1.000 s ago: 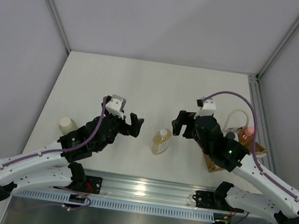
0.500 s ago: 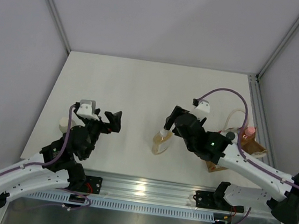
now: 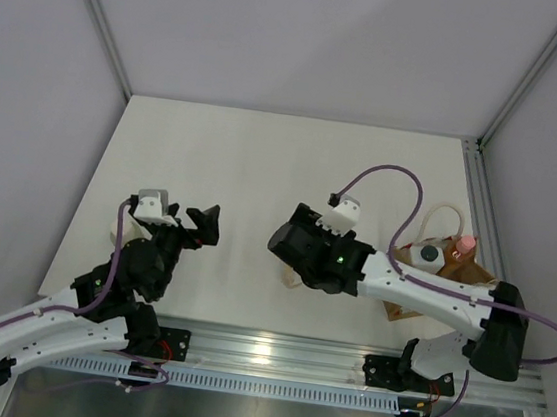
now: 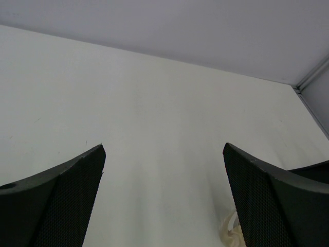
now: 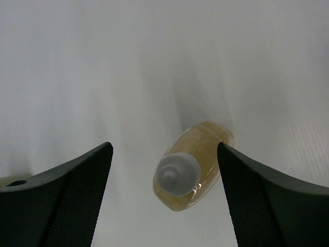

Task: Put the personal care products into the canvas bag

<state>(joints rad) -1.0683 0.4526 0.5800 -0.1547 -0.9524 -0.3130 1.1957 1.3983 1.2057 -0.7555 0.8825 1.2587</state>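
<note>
The slim amber bottle with a white cap point(image 5: 187, 167) stands on the table between the fingers of my right gripper point(image 5: 164, 147). The jaws are open and touch neither side of it. From above, the right gripper point(image 3: 289, 250) covers most of that bottle point(image 3: 291, 276). The canvas bag point(image 3: 472, 276) lies at the right edge. A black-capped bottle point(image 3: 429, 256) and an orange bottle with a pink cap point(image 3: 463, 246) sit in it. The cream cylinder point(image 3: 121, 226) peeks out behind my left arm. My left gripper point(image 3: 201, 225) point(image 4: 164, 148) is open and holds nothing.
The bag's cream handles point(image 3: 438, 219) loop toward the back. A metal rail point(image 3: 262, 353) runs along the near edge. Grey walls stand behind and at both sides. A small cream shape point(image 4: 231, 232) shows beside the left gripper's right finger; I cannot tell what it is.
My right arm has swung left and come down over the amber bottle. My left arm has pulled back to the left, away from the bottle.
</note>
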